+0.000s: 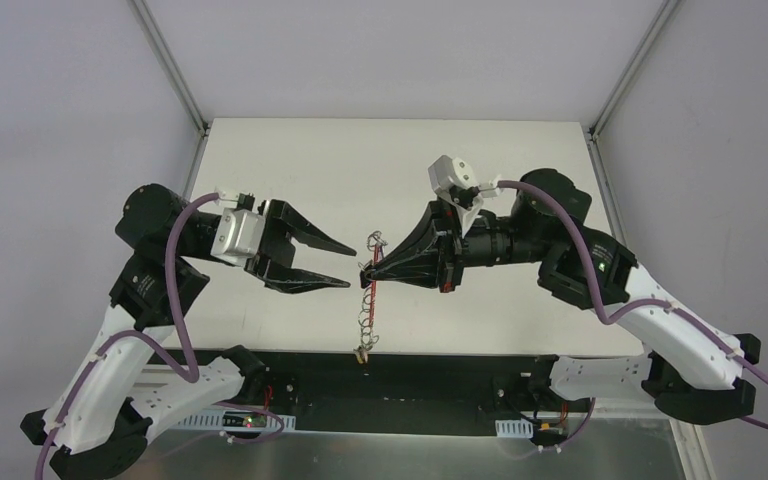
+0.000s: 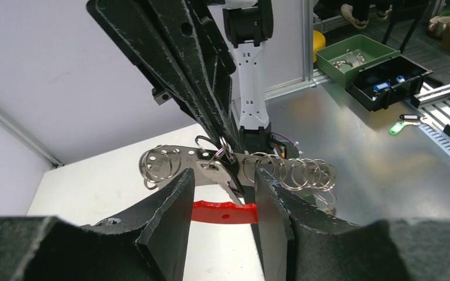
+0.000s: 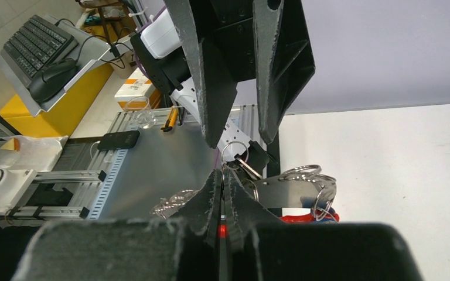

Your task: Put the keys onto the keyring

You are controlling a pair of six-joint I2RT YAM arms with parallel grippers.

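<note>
Bright even lighting, soft shadows, sharp overhead view, slightly blurred wrist foregrounds.

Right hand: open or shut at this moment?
Shut. In the right wrist view the right hand has its fingers meeting at the tips with no gap, nipping a wire ring of the keyring.

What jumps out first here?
At centre, the right gripper is shut on the keyring, whose silver rings and red strap trail toward the arm bases in the top view. Facing it from the left, the left gripper is open, its fingertips close to the rings.
</note>
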